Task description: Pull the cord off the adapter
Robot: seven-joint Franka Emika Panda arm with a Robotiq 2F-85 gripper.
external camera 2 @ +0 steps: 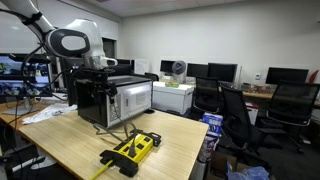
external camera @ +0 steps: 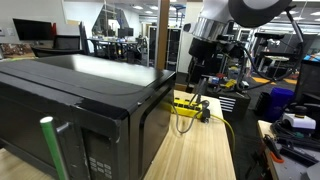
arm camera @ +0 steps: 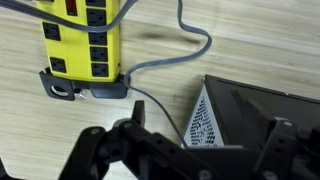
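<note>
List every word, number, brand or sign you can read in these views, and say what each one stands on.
No text can be read in any view.
Control panel of the black box-shaped microwave: pale marks, too small to read.
Long yellow power strip: no label or brand legible in the wrist view.
Dark flat office monitors: nothing readable in an exterior view.

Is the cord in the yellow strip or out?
Can't tell from these views: in the wrist view a black mounting bracket sits at the end of the yellow power strip, grey cord leading away.
</note>
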